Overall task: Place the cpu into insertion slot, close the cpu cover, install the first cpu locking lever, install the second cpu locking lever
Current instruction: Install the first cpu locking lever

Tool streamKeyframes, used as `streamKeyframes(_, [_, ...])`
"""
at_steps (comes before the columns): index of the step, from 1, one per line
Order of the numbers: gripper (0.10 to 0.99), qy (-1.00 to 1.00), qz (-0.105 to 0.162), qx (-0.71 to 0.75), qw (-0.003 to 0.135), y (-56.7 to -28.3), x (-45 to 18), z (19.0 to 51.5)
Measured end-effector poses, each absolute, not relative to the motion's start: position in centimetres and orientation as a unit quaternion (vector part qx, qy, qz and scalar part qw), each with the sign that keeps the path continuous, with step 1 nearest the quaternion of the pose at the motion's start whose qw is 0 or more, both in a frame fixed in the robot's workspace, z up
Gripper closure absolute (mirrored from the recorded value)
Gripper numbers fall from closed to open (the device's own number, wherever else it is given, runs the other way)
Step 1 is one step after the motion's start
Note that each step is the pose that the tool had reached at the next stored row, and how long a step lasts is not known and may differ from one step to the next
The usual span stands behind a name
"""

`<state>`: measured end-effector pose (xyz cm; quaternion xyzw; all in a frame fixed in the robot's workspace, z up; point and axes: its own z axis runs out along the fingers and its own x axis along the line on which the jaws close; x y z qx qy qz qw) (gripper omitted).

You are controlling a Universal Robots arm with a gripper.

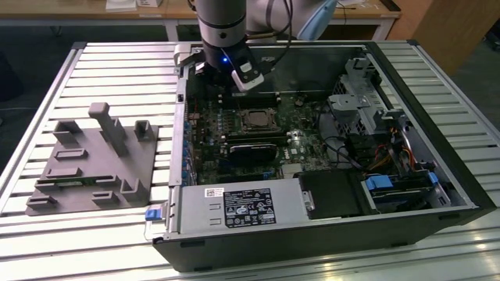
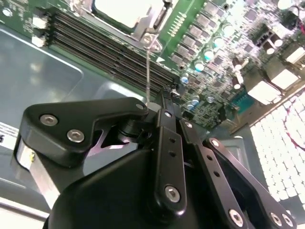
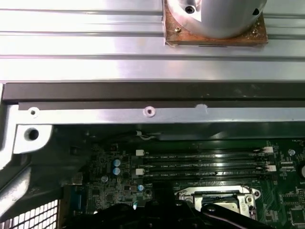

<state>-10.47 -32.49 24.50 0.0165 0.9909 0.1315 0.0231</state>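
**Lever stage.** The silvery-grey square cpu lies in the black-rimmed insertion slot at the centre of the exterior view. The thin silvery frame cpu cover appears closed. The black gripper, jaws drawn narrow, meets a thin wire locking lever. Latching it likely needs steady downward pressure.

"How does the arm stand?"
"The grey cylindrical robot arm comes straight down from above, and its dark wrist is held slightly tilted."
"And the tool on it?"
"The black bolted-link metal gripper hangs under the wrist, pointing downward. Its links spread wide toward its base."
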Motion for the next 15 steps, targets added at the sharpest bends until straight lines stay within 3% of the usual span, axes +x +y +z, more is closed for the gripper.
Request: streamKeyframes(15, [0.98,0.991,0.131,0.017,0.023,-32.5,-6.1,24.5])
